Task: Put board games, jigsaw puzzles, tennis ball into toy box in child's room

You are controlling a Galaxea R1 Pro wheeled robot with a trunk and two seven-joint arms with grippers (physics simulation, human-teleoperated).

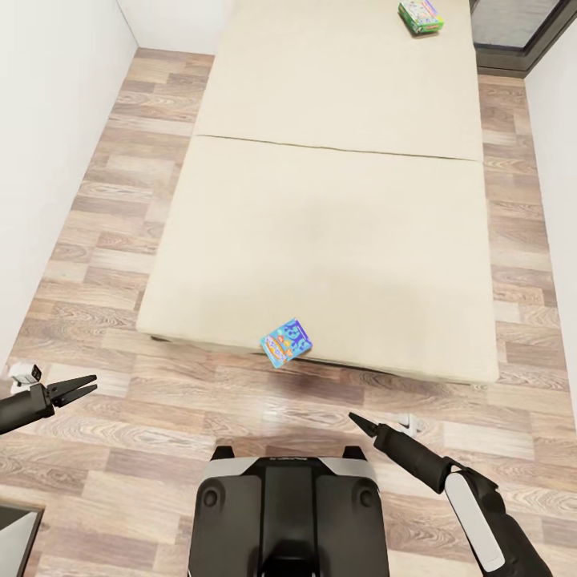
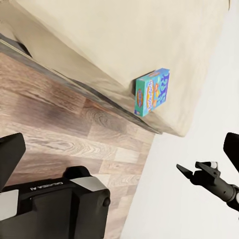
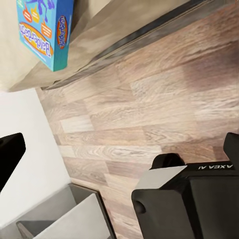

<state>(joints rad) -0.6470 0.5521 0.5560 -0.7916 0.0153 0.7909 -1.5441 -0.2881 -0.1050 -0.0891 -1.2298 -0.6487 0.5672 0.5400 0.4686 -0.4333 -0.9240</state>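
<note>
The nearer board game (image 1: pixel 286 342), a blue printed cardboard box with orange and purple lettering, sits at the foot edge of the bed (image 1: pixel 336 240), part of it hanging past the mattress edge over the wood-plank floor (image 1: pixel 120 449). From the robot's base (image 1: pixel 286 513) it lies at about twelve o'clock. It looks light and stiff, with smooth printed faces that may slide between fingers; the likely hold is across its thin dimension at the overhanging edge, since that part is free of the mattress. A nudge could tip it to the floor, so the approach calls for care.

A second board game (image 1: pixel 421 15), green and white, rests far up the bed at about one o'clock, well apart from the first.

The left gripper (image 1: pixel 80 388) hangs at about nine o'clock with its fingers slightly parted and nothing between them. The right gripper (image 1: pixel 358 421) points toward the blue box from about two o'clock, fingers wide open, empty.
</note>
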